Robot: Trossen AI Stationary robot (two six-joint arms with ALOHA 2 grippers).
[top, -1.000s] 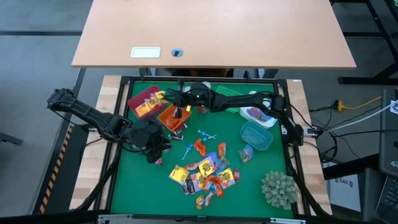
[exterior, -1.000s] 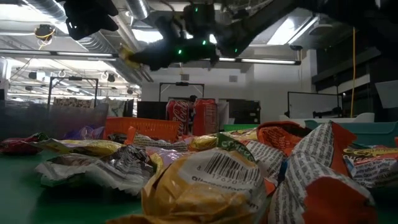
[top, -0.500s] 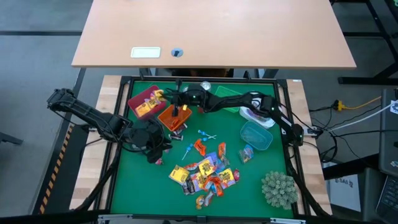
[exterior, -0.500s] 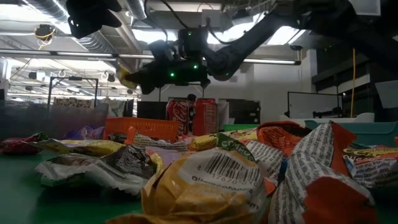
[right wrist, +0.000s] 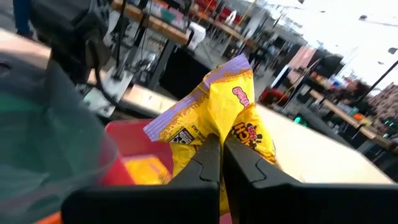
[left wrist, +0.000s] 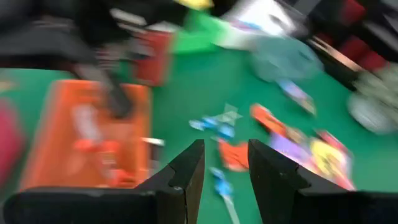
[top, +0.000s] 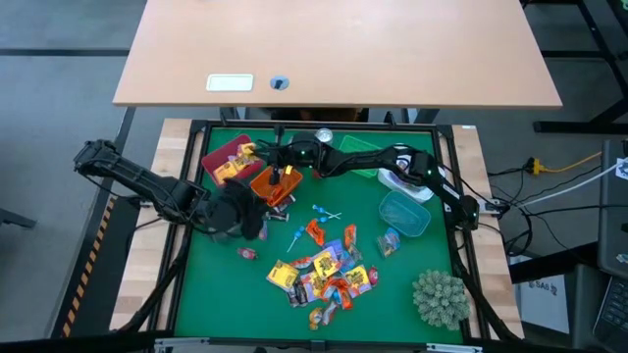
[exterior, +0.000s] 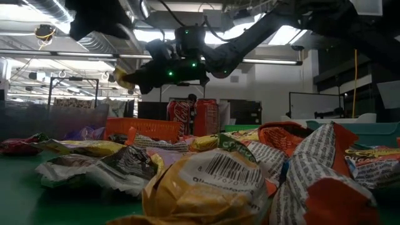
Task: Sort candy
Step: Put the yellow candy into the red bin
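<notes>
A heap of candy in yellow, orange and red wrappers lies on the green mat. Blue lollipops lie just beyond it. My right gripper reaches across from the right and is shut on a yellow candy packet above the red tray, which holds yellow packets. My left gripper hangs open over the mat beside the orange tray, nothing between its fingers. One small pink candy lies on the mat near it. My right gripper pinches the yellow packet by its crumpled near end between the two fingers. The fingers come in about level from the table's right side. The packet sticks out past the fingertips, lifted clear above the red tray.
Two red soda cans stand at the far side behind the orange tray. A teal tub, a white tub and a green tray sit on the right. A spiky plant ball is at the near right corner.
My right gripper has sunk with the yellow packet, and still hangs over the red tray. My left gripper has turned on the spot, away from the small pink candy and toward the orange tray.
</notes>
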